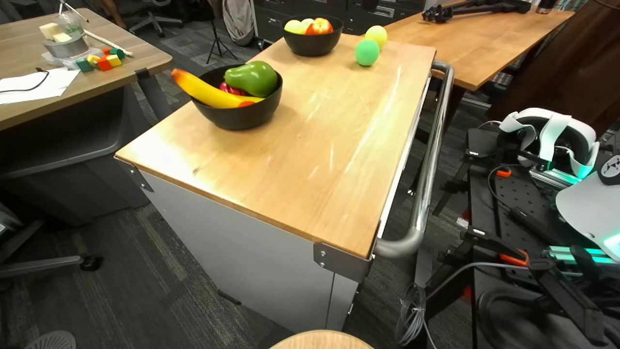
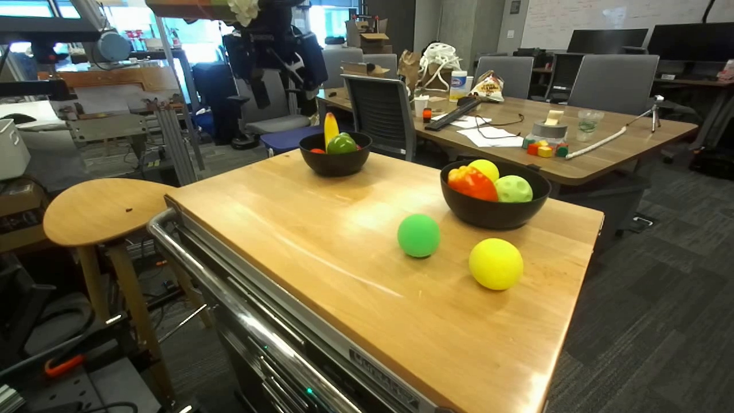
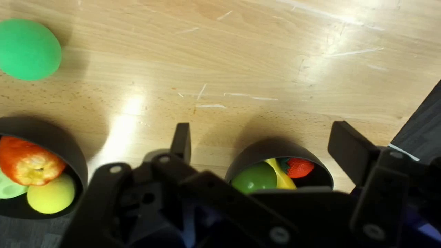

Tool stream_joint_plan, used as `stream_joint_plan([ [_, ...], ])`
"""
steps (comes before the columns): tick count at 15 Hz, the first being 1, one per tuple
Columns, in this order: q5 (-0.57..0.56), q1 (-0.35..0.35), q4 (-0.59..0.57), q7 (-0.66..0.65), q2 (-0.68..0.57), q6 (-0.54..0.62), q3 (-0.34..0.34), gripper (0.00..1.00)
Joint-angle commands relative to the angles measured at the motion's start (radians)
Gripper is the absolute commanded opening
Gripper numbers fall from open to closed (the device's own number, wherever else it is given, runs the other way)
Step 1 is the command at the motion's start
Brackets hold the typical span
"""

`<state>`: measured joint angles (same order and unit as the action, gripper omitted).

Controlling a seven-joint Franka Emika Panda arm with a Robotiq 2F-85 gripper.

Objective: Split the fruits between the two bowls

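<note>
One black bowl [image 1: 242, 118] holds a yellow banana [image 1: 208, 94] leaning over its rim, a glossy green fruit [image 1: 254, 78] and a red strawberry [image 3: 299, 167]. In the wider-looking black bowl [image 2: 493, 215] lie a red-orange fruit [image 2: 473, 182], a yellow one [image 2: 486, 169] and a pale green one [image 2: 513, 189]. Outside the bowls, a green ball [image 2: 418, 235] and a yellow ball [image 2: 496, 264] rest on the wooden top. My gripper [image 3: 260, 137] is spread wide above the banana's bowl, nothing gripped; its body hides part of that bowl in the wrist view.
A metal handle [image 1: 431, 169] runs along one long side of the wooden cart top [image 1: 315, 160]. Beside the cart stand a round stool [image 2: 106, 209] and a table [image 2: 631, 129] carrying coloured blocks, tape and papers. A headset [image 1: 552, 133] sits on nearby equipment.
</note>
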<state>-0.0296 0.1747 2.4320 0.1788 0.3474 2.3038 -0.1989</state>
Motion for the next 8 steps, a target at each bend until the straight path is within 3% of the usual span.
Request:
stream_joint_plan([
  [1,0.026,-0.051,0.001,0.019,-0.005,-0.002,0.055,1.00],
  [2,0.036,-0.051,0.055,0.052,0.015,0.088,0.048,1.00],
  [4,0.068,-0.076,0.092,0.086,0.038,0.123,0.029,1.00],
  [8,0.075,-0.165,0.112,0.158,0.091,0.099,-0.033,1.00],
])
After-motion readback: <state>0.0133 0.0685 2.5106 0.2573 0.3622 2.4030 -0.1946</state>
